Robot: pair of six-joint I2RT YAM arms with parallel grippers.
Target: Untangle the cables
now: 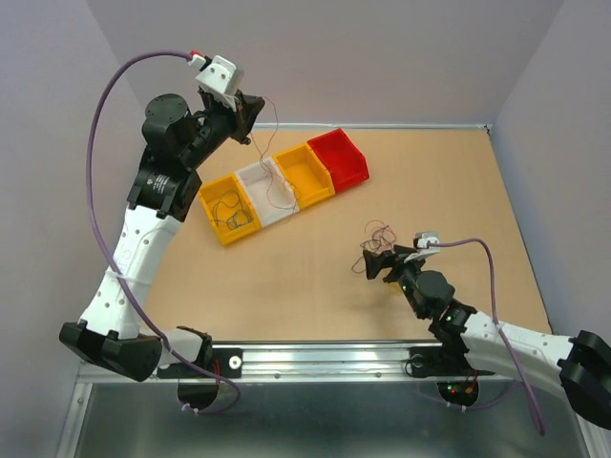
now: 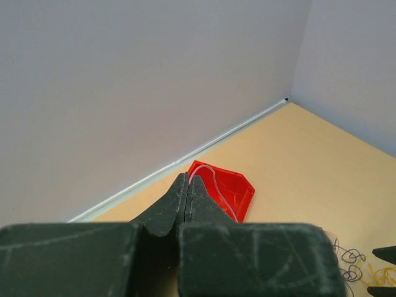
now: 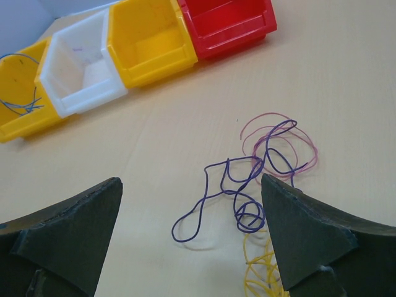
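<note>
Right end effector [image 3: 190, 185] gapes wide over the cables [image 3: 255, 162], seemingly a feather-light, springy clump toward the surface's right edge, best pinched by an outlying loop, while left end effector [image 2: 187, 185] clamps one strand [image 2: 215, 180] aloft.

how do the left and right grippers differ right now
The left gripper is shut, pinching a pale wire; the right gripper is wide open and holds nothing. The left gripper hangs high by the bins near the back wall; the right gripper sits low over the loose cables on the table. Both have dark two-finger jaws.
</note>
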